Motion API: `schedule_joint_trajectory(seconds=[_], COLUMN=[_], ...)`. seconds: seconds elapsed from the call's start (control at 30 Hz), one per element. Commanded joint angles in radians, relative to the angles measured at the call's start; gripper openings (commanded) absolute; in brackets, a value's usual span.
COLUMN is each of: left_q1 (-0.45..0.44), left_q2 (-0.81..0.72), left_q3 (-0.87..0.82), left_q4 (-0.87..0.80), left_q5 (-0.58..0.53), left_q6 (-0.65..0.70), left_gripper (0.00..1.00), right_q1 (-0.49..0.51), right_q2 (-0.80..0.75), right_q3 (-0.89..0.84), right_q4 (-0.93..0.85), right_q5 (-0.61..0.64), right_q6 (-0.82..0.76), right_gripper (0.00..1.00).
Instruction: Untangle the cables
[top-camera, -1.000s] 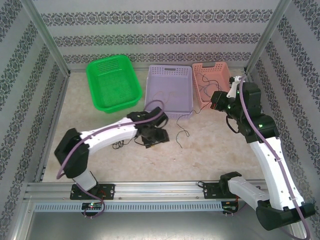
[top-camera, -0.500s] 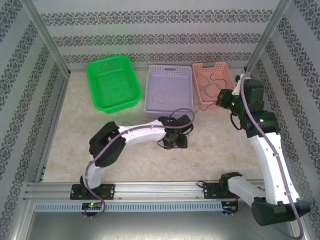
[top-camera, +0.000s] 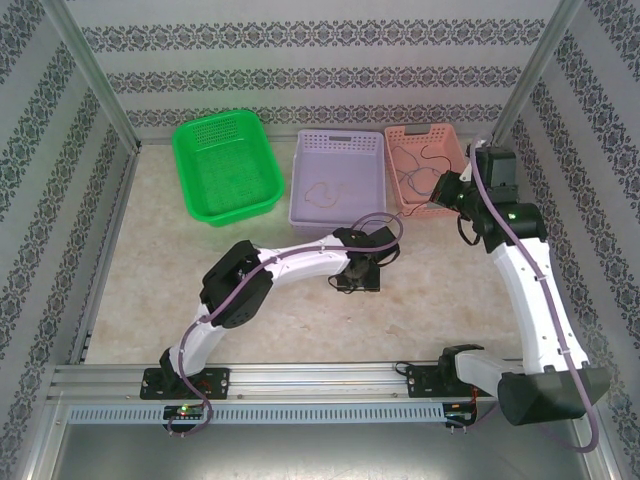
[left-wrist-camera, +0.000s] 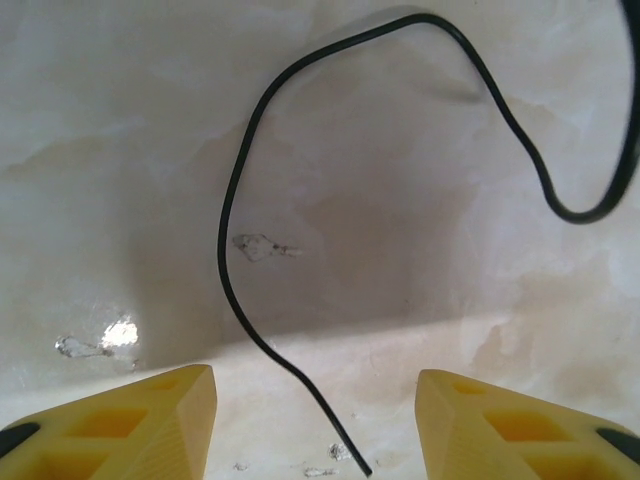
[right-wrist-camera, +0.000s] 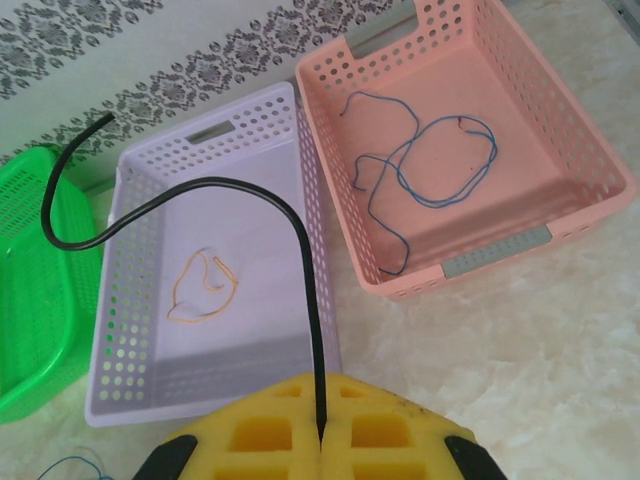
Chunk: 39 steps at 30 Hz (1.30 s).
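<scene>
My left gripper (left-wrist-camera: 315, 388) hangs low over the marble table (left-wrist-camera: 120, 150), jaws well apart and gripping nothing. A loose black wire (left-wrist-camera: 222, 250), thin and glossy, snakes across the tabletop and ends between the fingertips. The lilac basket (right-wrist-camera: 130, 300) holds a pale orange loop (right-wrist-camera: 204, 287), and the pink basket (right-wrist-camera: 565, 135) holds squiggly blue strands (right-wrist-camera: 432, 165). My right gripper (right-wrist-camera: 320, 400) is clamped tight on the same black wire (right-wrist-camera: 313, 300), which arches up and away leftward.

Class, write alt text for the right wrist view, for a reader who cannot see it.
The right gripper pinches a black cable that arcs in front of a lilac basket holding an orange cable. Beside it, a pink basket holds blue cables.
</scene>
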<state>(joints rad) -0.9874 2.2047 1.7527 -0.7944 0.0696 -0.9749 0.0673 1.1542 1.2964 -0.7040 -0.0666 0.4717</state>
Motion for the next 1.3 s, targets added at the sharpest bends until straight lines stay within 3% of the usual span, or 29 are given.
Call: schedule_joint_trajectory(seconds=[0.0,0.13,0.33,0.57,0.8,1.1,1.27], left_q1=[-0.003,-0.002,0.005,0.015,0.015,0.015,0.015], left_q2=[0.03,0.047,0.037,-0.155,-0.39,-0.542,-0.604], left_q3=[0.027,0.034,0.001,-0.254,-0.488,-0.593,-0.609], left_q4=[-0.052,-0.023,-0.033,0.042,0.159,0.164,0.156], left_q5=[-0.024,-0.014,-0.05,-0.031,0.076,0.058,0.029], left_q6=[0.01,0.018,0.04,0.138,0.298,0.311,0.289], left_gripper=[0.51,0.4,0.0,0.0,0.0,0.0,0.0], right_q1=[-0.009,-0.011,-0.015,-0.052,-0.11,-0.179,-0.181], right_q2=[0.01,0.013,0.015,0.061,0.168,0.331,0.347], right_q3=[0.046,0.046,0.054,0.174,0.321,0.53,0.525], right_q4=[0.023,0.023,0.029,0.091,0.242,0.325,0.369], right_q5=[0.018,0.019,0.029,0.048,-0.013,-0.18,-0.259], right_q6=[-0.002,0.002,0.001,-0.05,-0.051,0.026,0.058], right_gripper=[0.0,0.0,0.0,0.0,0.0,0.0,0.0])
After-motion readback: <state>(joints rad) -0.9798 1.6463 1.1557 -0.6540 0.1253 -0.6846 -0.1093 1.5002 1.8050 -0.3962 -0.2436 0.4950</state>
